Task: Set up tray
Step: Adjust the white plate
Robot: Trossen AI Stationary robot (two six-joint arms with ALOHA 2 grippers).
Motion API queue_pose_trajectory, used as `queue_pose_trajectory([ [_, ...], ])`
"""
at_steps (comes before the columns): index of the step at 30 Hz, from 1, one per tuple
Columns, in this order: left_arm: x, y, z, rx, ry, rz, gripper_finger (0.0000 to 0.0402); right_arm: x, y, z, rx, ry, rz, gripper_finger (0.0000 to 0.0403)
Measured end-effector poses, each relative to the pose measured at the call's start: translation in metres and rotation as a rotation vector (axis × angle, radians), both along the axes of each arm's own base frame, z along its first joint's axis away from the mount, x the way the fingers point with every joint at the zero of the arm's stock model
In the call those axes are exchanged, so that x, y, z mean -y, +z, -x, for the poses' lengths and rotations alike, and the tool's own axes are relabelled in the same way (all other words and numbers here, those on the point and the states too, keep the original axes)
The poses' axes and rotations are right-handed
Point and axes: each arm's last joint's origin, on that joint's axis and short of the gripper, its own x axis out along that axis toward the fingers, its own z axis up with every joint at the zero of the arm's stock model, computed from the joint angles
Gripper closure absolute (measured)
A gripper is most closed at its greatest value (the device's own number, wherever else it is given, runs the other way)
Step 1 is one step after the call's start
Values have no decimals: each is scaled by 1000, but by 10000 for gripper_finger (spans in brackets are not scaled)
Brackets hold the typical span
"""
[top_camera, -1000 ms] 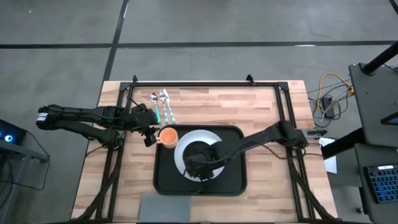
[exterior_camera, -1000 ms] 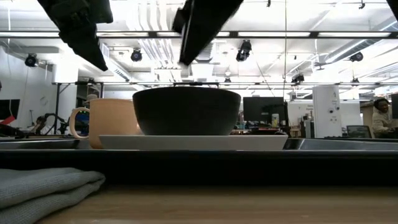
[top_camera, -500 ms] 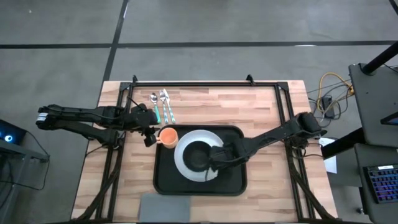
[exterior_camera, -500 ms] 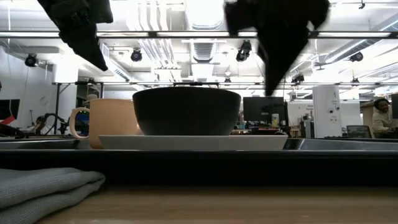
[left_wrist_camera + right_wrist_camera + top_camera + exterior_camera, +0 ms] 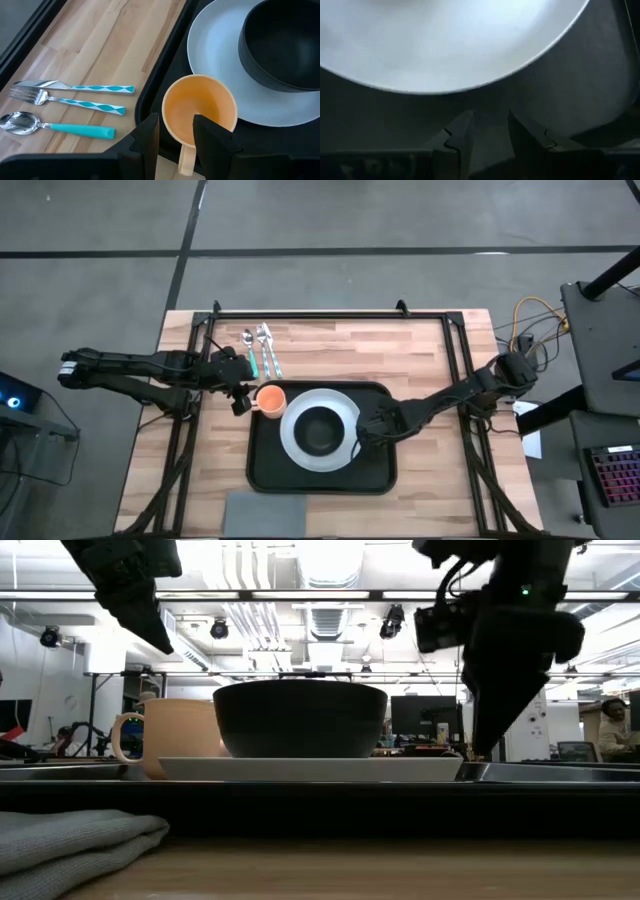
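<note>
The black tray (image 5: 375, 470) lies at the table's middle and carries a white plate (image 5: 295, 448) with a black bowl (image 5: 318, 430) on it. An orange mug (image 5: 271, 398) stands on the tray's far-left corner, handle (image 5: 186, 159) toward the left arm. My left gripper (image 5: 243, 396) hangs open above that handle (image 5: 150, 630), one finger on either side, clear of it. My right gripper (image 5: 362, 430) is open, pointing down over the tray floor just right of the plate's rim (image 5: 485, 75), as the low view (image 5: 482, 745) also shows.
A spoon, fork and knife with teal handles (image 5: 258, 350) lie on the wood beyond the tray's far-left corner. A folded grey napkin (image 5: 265, 515) sits at the near edge, showing low in front (image 5: 70, 840). Bare wood (image 5: 430, 360) lies right of the tray.
My right gripper has moved from above the bowl toward the table's right edge, off the plate, and has come down a little beside the plate's right rim. The bowl, plate and mug have stayed in place.
</note>
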Motion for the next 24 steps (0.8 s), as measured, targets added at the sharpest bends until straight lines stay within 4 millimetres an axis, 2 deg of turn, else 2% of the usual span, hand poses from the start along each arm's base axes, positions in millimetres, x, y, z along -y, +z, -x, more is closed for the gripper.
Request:
queue_pose_trajectory([
  [6,0,0,0,0,1,1,300,5,-12,2,10,-11,1,292],
  [24,0,0,0,1,1,2,300,15,-10,-10,103,17,-6,291],
])
